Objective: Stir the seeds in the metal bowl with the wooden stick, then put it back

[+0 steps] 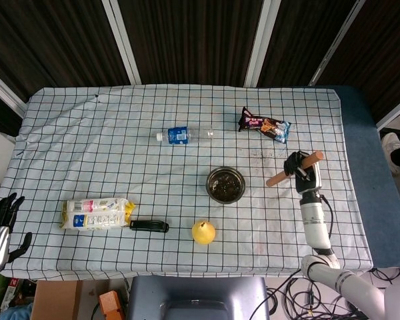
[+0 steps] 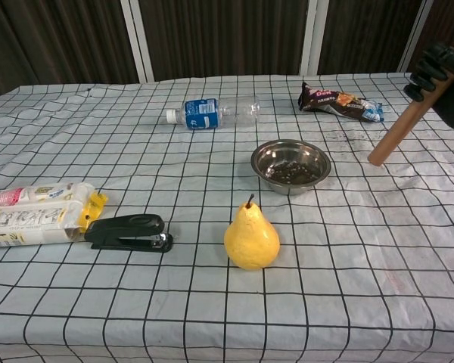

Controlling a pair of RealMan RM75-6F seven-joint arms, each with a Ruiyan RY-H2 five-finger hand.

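A metal bowl (image 1: 226,185) (image 2: 290,165) with dark seeds in it stands on the checked cloth right of centre. My right hand (image 1: 301,167) (image 2: 437,72) grips a wooden stick (image 1: 288,172) (image 2: 400,126) near its upper end, to the right of the bowl. The stick slants down to the left, and its lower tip hangs just above the cloth, apart from the bowl. My left hand (image 1: 1,215) hangs off the table's near left corner with its fingers apart and nothing in it; the chest view does not show it.
A yellow pear (image 1: 203,232) (image 2: 251,237) stands in front of the bowl. A black stapler (image 1: 149,226) (image 2: 128,231) and a snack pack (image 1: 97,213) (image 2: 35,214) lie to the left. A water bottle (image 1: 185,135) (image 2: 213,112) and a chocolate wrapper (image 1: 265,125) (image 2: 340,103) lie behind the bowl.
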